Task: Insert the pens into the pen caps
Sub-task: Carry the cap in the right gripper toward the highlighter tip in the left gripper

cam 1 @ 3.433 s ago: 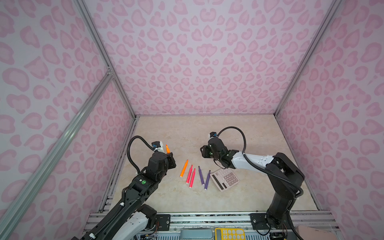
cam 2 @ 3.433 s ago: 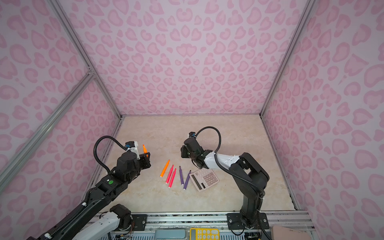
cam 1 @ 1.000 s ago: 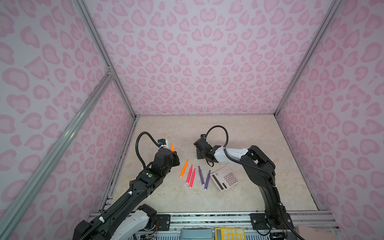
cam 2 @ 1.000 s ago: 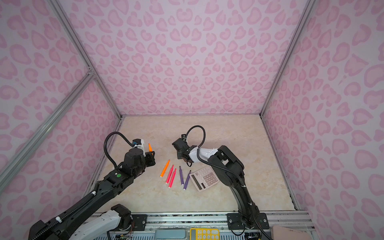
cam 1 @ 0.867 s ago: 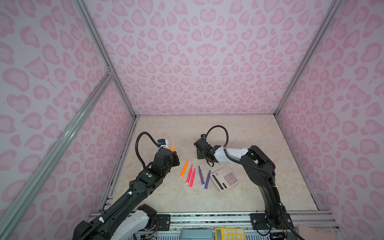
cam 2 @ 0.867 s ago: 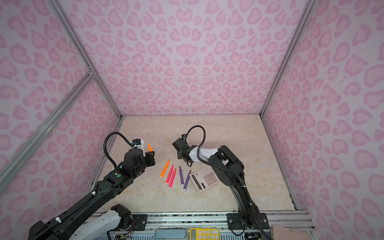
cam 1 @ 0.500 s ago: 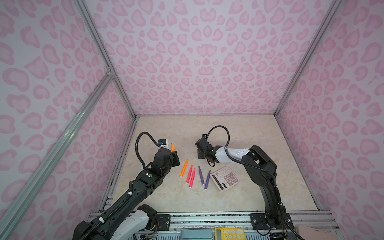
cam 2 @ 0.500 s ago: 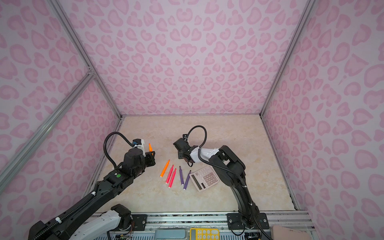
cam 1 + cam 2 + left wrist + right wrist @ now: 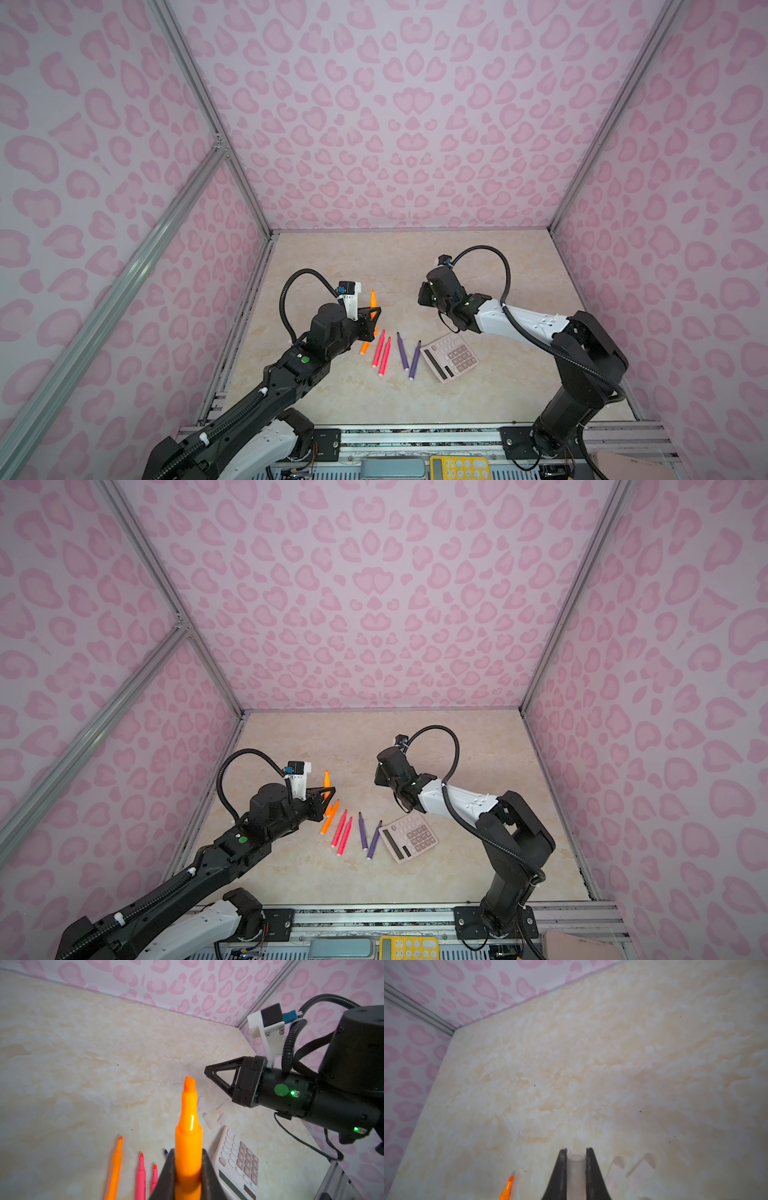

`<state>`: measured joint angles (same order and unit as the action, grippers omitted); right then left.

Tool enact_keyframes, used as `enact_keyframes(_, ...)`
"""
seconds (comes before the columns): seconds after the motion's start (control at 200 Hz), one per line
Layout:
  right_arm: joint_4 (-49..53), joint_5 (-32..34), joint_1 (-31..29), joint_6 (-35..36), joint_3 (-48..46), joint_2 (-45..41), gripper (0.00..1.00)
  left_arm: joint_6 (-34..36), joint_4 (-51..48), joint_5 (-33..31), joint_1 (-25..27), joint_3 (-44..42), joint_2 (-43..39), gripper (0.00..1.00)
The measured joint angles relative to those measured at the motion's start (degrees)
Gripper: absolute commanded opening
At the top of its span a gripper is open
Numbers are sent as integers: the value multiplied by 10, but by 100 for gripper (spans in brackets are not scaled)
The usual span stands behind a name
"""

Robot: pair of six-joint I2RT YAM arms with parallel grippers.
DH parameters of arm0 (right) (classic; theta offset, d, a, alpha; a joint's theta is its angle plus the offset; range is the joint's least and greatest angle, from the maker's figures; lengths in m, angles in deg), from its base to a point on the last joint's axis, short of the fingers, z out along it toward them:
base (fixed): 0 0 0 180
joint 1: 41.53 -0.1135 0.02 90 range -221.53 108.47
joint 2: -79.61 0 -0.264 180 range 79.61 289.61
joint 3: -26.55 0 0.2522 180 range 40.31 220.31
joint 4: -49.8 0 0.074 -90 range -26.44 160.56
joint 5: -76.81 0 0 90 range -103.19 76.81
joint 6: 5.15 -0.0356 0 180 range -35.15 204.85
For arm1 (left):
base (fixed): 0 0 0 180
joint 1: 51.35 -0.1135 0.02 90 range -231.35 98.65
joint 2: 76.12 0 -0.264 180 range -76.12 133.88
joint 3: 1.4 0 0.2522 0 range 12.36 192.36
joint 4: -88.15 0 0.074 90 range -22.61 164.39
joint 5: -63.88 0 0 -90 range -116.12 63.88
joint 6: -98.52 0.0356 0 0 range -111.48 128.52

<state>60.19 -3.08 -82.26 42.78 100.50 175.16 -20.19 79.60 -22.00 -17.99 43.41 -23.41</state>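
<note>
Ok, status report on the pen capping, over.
Left gripper shut on orange pen, tip up. Right gripper shut on clear cap. Pen and cap apart, nothing between. Calculator lies clear of both.

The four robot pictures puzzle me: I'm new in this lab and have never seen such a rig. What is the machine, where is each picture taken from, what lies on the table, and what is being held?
The machine is two robot arms, each ending in a two-fingered gripper. Both top views look down from one camera head above. The other two come from a wrist camera on each arm.

On the marbled table lie an orange pen, two pink-red pens, two purple pens, a pink calculator and some loose clear caps.

The left gripper is shut on a second orange pen, tip pointing outward. The right gripper is shut on a clear cap. Pen and cap are not yet joined.
</note>
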Motion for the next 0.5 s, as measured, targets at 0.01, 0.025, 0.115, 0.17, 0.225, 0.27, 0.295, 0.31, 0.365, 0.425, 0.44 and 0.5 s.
enact_keyframes(0.01, -5, 0, 0, -3, -3, -5, 0, 1, 1, 1, 0, 0, 0, 4)
enact_keyframes(0.025, -12, -1, 0, -6, -8, -11, 0, 2, 3, 2, 0, 0, 1, 4)
enact_keyframes(0.115, -45, -16, -2, -9, -31, -39, 0, 4, 16, 26, 0, 1, 11, 4)
enact_keyframes(0.17, -60, -26, -1, -10, -44, -51, 0, 7, 24, 42, 5, 4, 20, 4)
enact_keyframes(0.225, -72, -36, 8, -12, -59, -67, 0, 11, 31, 57, 16, 9, 32, 4)
enact_keyframes(0.27, -77, -41, 14, -17, -68, -79, 0, 15, 38, 65, 22, 14, 40, 4)
enact_keyframes(0.295, -83, -41, 18, -19, -75, -89, 0, 17, 39, 68, 28, 17, 47, 4)
enact_keyframes(0.31, -85, -41, 19, -19, -78, -94, 0, 19, 39, 68, 29, 18, 49, 4)
enact_keyframes(0.365, -95, -42, 19, -20, -88, -111, 0, 21, 41, 75, 38, 24, 64, 4)
enact_keyframes(0.425, -97, -45, 13, -25, -90, -125, 0, 24, 41, 75, 46, 29, 76, 4)
enact_keyframes(0.44, -98, -45, 10, -26, -90, -128, 0, 24, 42, 76, 48, 30, 79, 4)
enact_keyframes(0.5, -92, -35, 0, -35, -86, -137, 0, 28, 43, 76, 57, 33, 88, 4)
